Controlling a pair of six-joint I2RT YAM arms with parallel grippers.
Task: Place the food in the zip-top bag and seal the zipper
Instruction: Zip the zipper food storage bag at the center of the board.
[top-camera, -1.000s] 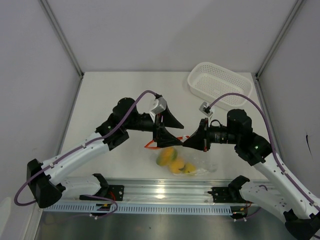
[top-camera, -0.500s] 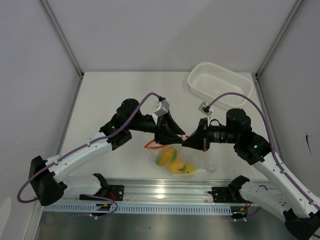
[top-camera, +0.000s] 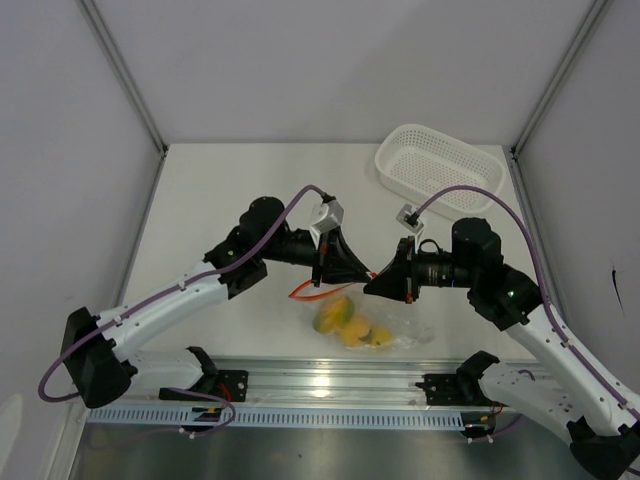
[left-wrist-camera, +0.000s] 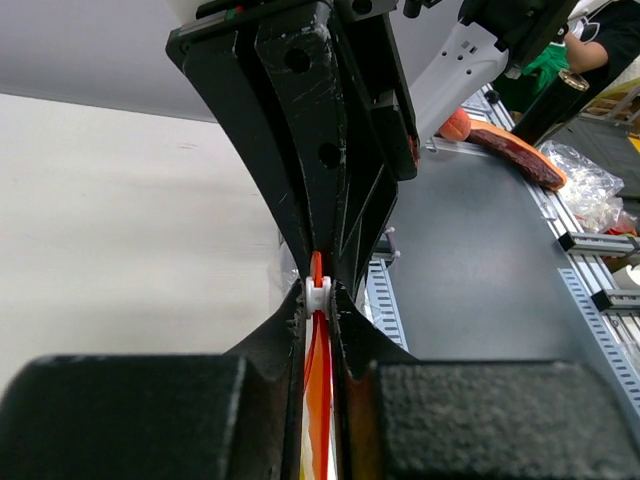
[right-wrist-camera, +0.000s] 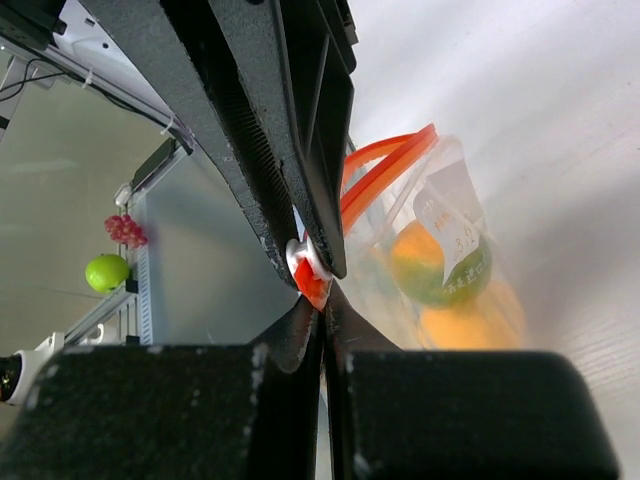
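my left gripper (left-wrist-camera: 318, 298) pinches the zipper (right-wrist-camera: 385, 160) tight. my right gripper (right-wrist-camera: 312, 276) squeezes its end too. the food (top-camera: 345, 322) sits inside the zip-top bag (top-camera: 405, 328), near the table's (top-camera: 220, 195) front edge.

Seen from above, the left jaws and right jaws meet over the mouth of the zip-top bag (top-camera: 405, 330) and hide most of the zipper (top-camera: 303, 290); only its left loop shows. The food (top-camera: 340, 318) blurs together behind crinkled plastic. In the left wrist view the zipper runs off the bottom edge, and the bag and food are hidden. In the right wrist view the lowest fruit is only a blur.
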